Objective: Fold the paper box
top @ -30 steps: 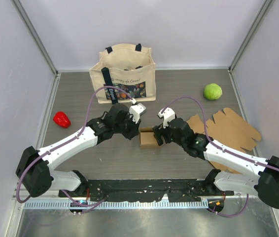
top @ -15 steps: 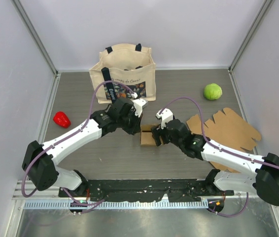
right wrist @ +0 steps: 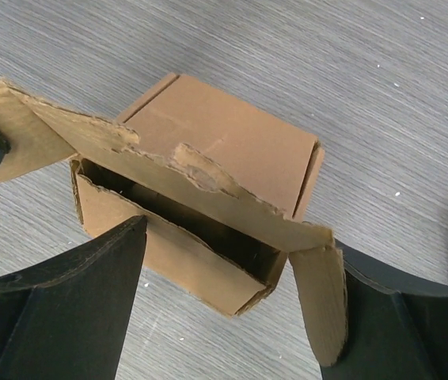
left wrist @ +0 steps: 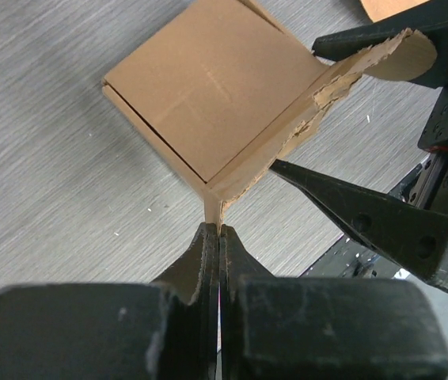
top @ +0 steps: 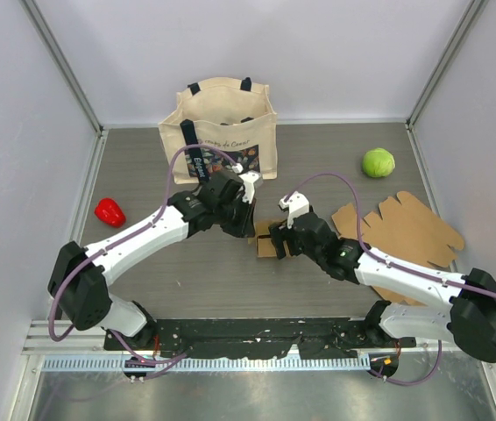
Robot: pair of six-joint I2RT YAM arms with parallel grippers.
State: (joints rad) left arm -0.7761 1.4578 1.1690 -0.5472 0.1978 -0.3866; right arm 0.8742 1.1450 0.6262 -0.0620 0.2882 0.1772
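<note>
Pinching the end tab [right wrist: 2,138] of the lid flap [right wrist: 168,186] with the left gripper [left wrist: 218,231]. Its jaws are fully together on the cardboard, which shows edge-on in the left wrist view. My read is that the hold is there to lift and steer the flap while the other arm works.

The paper box [top: 267,246] sits mid-table [top: 143,272] between the two arms, body already squared up, with the open side facing the right wrist camera. The flap is raised with its torn edge showing, not tucked in.

The right gripper [right wrist: 232,265] has its fingers wide apart, straddling the open side and holding nothing. One finger is just beside the free tab [right wrist: 323,301] at the far end of the flap; I can't tell if they touch. The spread looks meant to brace the walls or fold that tab in.

Next call, as I judge it: fold both tabs inward, then swing the flap down into the opening. Risks are that the torn edge catches on the front wall, or that the light box slides when pushed.

The tote bag [top: 222,127], flat cardboard blank [top: 410,230], green ball [top: 378,162] and red pepper [top: 109,211] are well apart and not in play.
</note>
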